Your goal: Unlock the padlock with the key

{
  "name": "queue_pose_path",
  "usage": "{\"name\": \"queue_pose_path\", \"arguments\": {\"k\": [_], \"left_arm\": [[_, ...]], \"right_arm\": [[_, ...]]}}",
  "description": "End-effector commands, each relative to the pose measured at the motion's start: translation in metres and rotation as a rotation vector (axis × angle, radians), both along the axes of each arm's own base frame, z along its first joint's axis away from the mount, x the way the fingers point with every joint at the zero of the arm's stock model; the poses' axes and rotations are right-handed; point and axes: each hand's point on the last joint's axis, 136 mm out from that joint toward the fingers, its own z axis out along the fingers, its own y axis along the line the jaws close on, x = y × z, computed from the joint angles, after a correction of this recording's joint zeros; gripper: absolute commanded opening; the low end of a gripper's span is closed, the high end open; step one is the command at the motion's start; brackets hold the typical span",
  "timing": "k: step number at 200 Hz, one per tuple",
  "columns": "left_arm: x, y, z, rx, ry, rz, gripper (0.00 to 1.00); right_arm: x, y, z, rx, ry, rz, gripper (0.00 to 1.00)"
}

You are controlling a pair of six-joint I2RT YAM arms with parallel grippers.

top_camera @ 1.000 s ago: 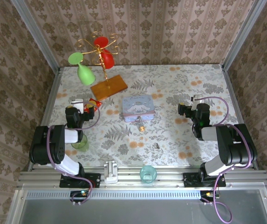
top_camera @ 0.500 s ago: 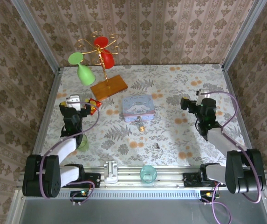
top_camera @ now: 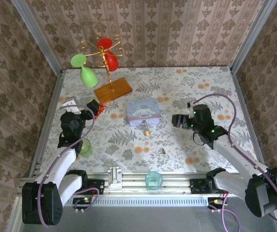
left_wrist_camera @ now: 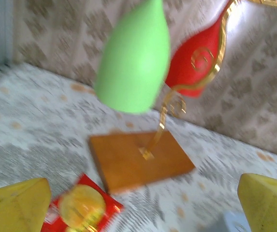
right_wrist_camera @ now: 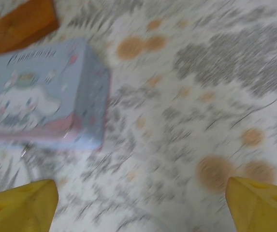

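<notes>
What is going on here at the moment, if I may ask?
Two robot arms are meant to unlock the small brass padlock, which lies untouched just in front of the pale blue tin. Neither hand holds anything. The right hand is open and hovers right of the tin, facing it. The left hand is open too, over by the red-and-yellow packet. The unlocking has not yet begun.
</notes>
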Motion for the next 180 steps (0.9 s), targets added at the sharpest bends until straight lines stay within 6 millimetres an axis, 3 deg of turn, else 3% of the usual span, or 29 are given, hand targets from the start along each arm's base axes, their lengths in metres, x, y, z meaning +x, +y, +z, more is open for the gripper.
{"name": "queue_pose_path", "arguments": {"k": [1, 31, 34, 76, 122, 180], "left_arm": [[-0.011, -0.056, 0.008, -0.033, 0.133, -0.213, 1.00], [-0.039, -0.107, -0.008, 0.034, 0.226, -0.328, 1.00], [-0.046, -0.119, -0.009, 0.043, 0.231, -0.362, 1.00], [-0.088, -0.178, -0.034, 0.084, 0.341, -0.486, 1.00], [-0.112, -0.209, -0.063, 0.057, 0.405, -0.544, 1.00], [-0.124, -0.223, -0.073, 0.061, 0.417, -0.576, 1.00]], "right_arm": [[-0.030, 0.006, -0.025, -0.042, 0.128, -0.037, 0.86], [-0.055, 0.024, -0.058, -0.060, 0.236, -0.052, 0.64], [-0.059, 0.028, -0.062, -0.060, 0.249, -0.053, 0.62], [-0.089, 0.056, -0.086, -0.090, 0.275, -0.040, 0.58], [-0.101, 0.072, -0.110, -0.130, 0.321, -0.024, 0.48], [-0.112, 0.087, -0.122, -0.195, 0.312, 0.001, 0.45]]}}
